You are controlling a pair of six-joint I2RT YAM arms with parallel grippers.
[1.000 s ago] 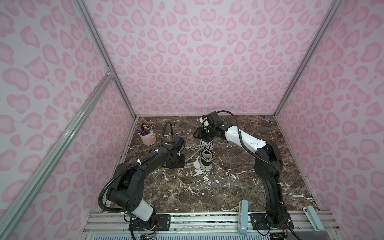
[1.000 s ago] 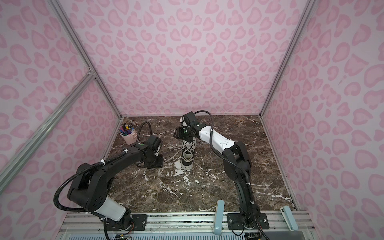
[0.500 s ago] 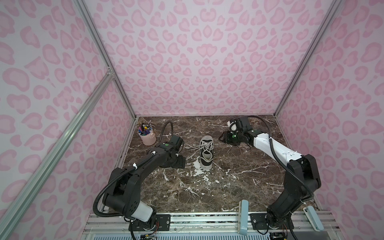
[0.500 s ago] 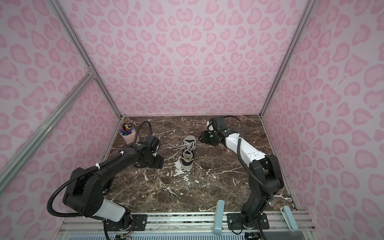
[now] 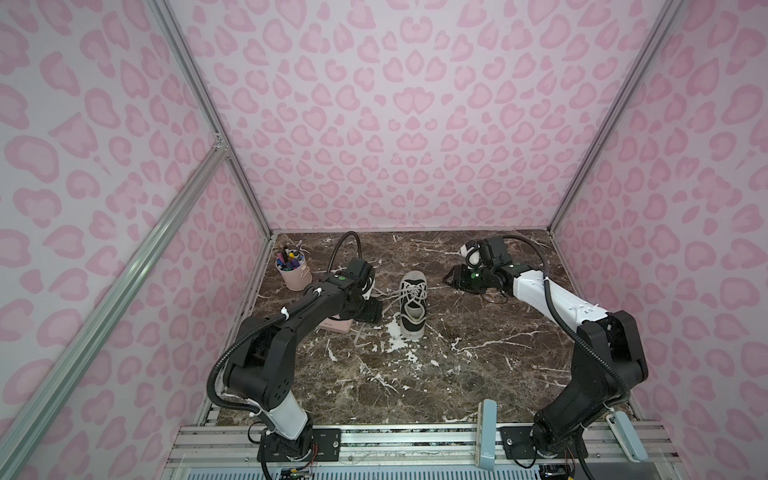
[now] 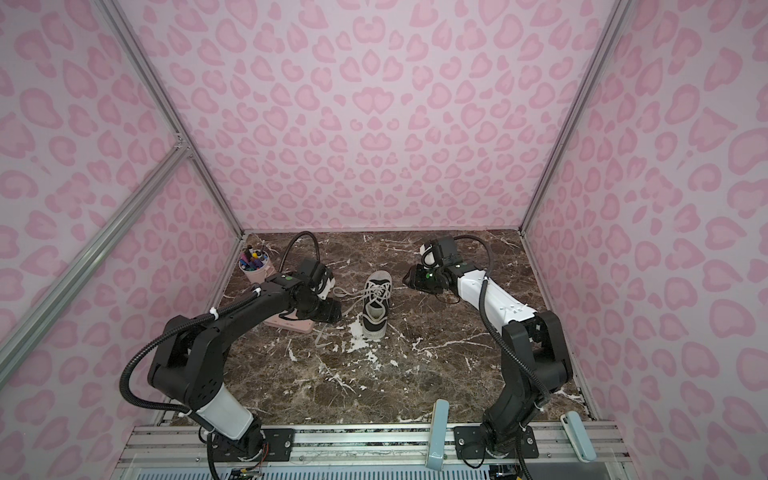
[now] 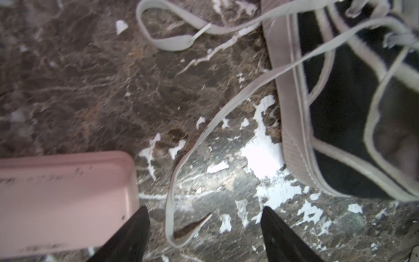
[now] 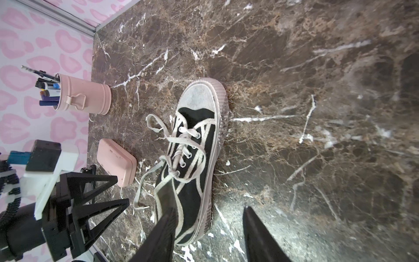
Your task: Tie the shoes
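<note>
The shoe (image 5: 412,303) (image 6: 376,305) is a black canvas sneaker with a white sole, standing upright mid-table with its toe toward the back wall. Its white laces (image 7: 172,186) trail loose on the floor to its left. My left gripper (image 5: 370,309) (image 6: 332,309) (image 7: 204,209) is open just left of the shoe, low over the floor. One lace end curls between its fingertips, untouched by either. My right gripper (image 5: 451,276) (image 6: 409,276) (image 8: 209,209) is open and empty, right of the shoe's toe and apart from it. The shoe (image 8: 192,158) and the left gripper (image 8: 122,190) also show in the right wrist view.
A flat pink case (image 5: 334,326) (image 7: 63,199) (image 8: 115,161) lies on the floor under my left arm, close to the left fingertip. A pink cup of pens (image 5: 293,272) (image 6: 255,266) (image 8: 84,97) stands at the back left corner. Pink patterned walls close three sides.
My right gripper has swung from above the shoe's toe out to the right and now sits apart from it. My left arm has stayed beside the shoe.
</note>
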